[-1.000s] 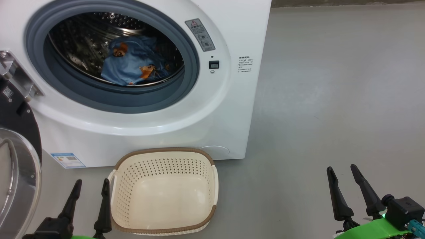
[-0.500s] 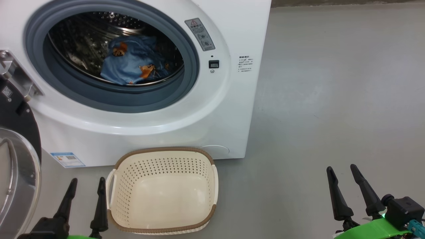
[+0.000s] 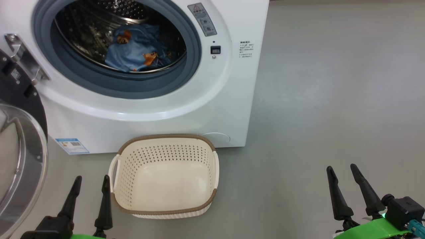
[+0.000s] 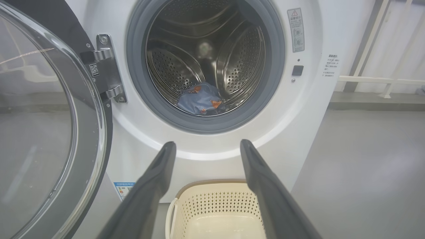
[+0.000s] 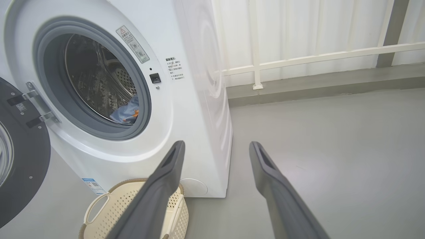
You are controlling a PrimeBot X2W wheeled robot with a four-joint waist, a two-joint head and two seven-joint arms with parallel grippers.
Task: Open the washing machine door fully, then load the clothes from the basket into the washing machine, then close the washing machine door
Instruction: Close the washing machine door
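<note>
Grey floor (image 3: 332, 99) fills the right; upper left, a big white front-loading washing machine (image 3: 186, 109), its round black-rimmed glass door (image 3: 15, 96) swung wide at the left edge. Light blue cartoon-print clothes (image 3: 132, 54) lie in the drum (image 3: 83, 30), leaving the cream perforated basket (image 3: 166, 136) below empty. Left gripper (image 3: 92, 181) and right gripper (image 3: 341, 169) hover spread, empty, at the bottom corners

Head camera moved, washing machine (image 3: 186, 109) and basket (image 3: 166, 136) now higher in frame, left claw (image 3: 92, 177) swayed left and back
</note>
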